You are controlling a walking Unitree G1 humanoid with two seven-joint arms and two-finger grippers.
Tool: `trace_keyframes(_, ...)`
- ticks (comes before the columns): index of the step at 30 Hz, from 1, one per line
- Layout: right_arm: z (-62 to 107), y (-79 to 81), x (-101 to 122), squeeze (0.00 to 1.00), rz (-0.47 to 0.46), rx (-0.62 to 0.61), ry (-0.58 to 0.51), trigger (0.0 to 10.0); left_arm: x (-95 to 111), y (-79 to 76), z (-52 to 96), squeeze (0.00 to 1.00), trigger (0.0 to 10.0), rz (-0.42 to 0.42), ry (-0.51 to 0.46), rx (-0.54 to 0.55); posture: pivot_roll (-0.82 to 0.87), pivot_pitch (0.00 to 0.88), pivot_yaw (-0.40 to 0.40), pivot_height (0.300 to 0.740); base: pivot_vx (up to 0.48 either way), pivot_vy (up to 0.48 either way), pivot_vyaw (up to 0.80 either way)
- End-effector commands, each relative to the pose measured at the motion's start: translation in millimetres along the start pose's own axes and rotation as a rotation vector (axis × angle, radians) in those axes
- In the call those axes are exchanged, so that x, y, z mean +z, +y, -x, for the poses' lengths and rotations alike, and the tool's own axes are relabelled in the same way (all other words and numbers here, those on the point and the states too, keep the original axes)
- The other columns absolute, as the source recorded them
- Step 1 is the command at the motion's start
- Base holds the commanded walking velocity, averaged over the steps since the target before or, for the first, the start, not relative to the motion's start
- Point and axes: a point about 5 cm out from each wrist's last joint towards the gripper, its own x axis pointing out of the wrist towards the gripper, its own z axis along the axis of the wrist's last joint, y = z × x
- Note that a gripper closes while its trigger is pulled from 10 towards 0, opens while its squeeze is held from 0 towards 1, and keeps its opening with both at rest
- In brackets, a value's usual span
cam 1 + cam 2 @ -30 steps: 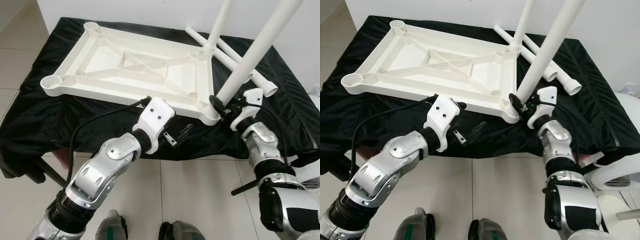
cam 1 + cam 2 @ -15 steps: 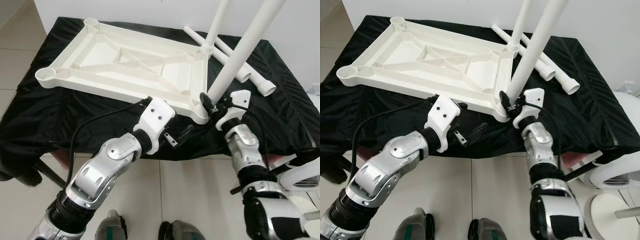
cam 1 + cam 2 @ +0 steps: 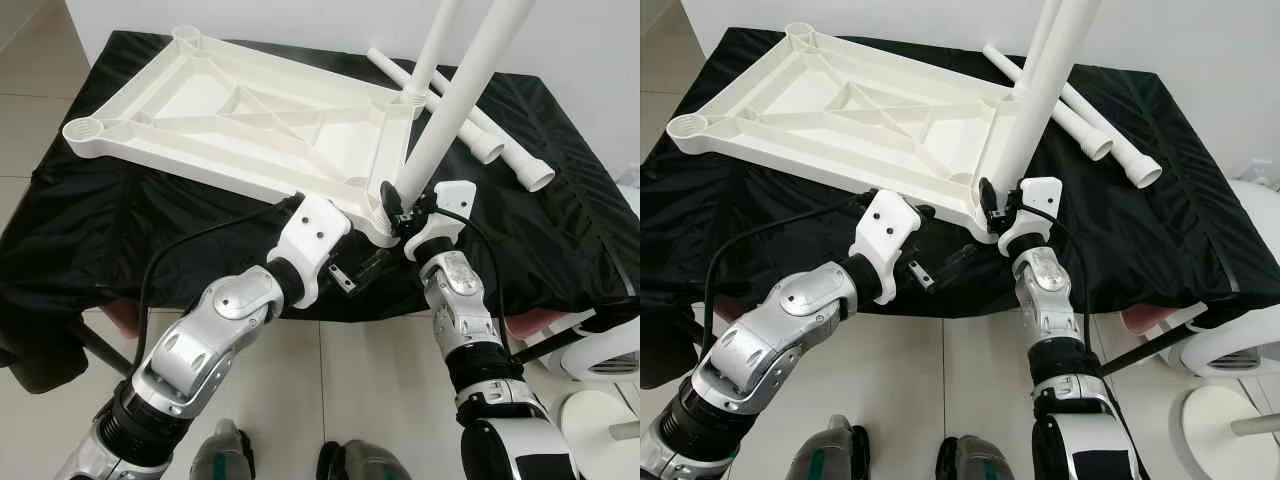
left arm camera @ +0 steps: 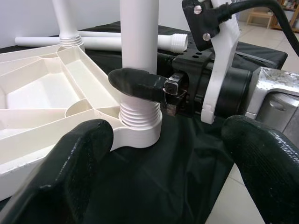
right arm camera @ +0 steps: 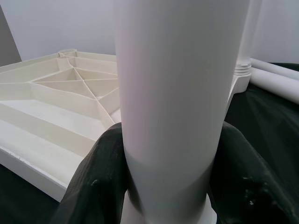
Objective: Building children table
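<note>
Left eye view: a white plastic tabletop (image 3: pixel 240 120), ribbed underside up, is being worked on over a black cloth-covered surface (image 3: pixel 560 230). A white plastic tube leg (image 3: pixel 450 110) is being gripped near its base by the right gripper (image 3: pixel 395 212), fingers closed around it, right over the near corner socket. The left gripper (image 3: pixel 365 268) is being held just beside that corner, a little nearer the robot, holding nothing.

Right eye view: a second upright white leg (image 3: pixel 1045 40) is already standing in the far corner socket, behind the right gripper. Two loose white legs (image 3: pixel 1090 120) are lying on the cloth beyond it.

Left wrist view: the left fingers (image 4: pixel 70 177) are spread wide, empty. The ribbed threaded end (image 4: pixel 139 117) of the gripped leg is being seated in the socket, threads partly exposed, so it looks not fully home.

Right wrist view: the right fingers (image 5: pixel 98 182) are wrapped on both sides of the leg.

Step judged: second leg being screwed in. Next move likely calls for more turning, with the tabletop being steadied.
</note>
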Motion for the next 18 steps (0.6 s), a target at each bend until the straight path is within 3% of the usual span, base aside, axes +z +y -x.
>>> trace_keyframes(1, 2.6, -9.1, 0.4, 0.0, -0.032, -0.074, 0.004, 10.0, 0.1, -7.4, -0.5, 0.0, 10.0, -0.005, 0.003, -0.096, 0.09, 0.07, -0.072, 0.74, 0.0, 0.0, 0.0)
trace_keyframes(8, 5.6, -16.7, 2.4, 0.0, -0.016, -0.222, 0.011, 10.0, 0.5, -8.4, -0.5, 0.0, 10.0, -0.006, 0.001, -0.102, 0.09, 0.065, -0.07, 0.74, 0.0, 0.0, 0.0)
trace_keyframes(18, 12.2, -12.1, 4.1, 0.0, 0.007, -0.319, -0.003, 10.0, 0.7, -8.7, 0.3, 0.0, 10.0, -0.004, 0.003, -0.102, 0.09, 0.071, -0.07, 0.74, 0.0, 0.0, 0.0)
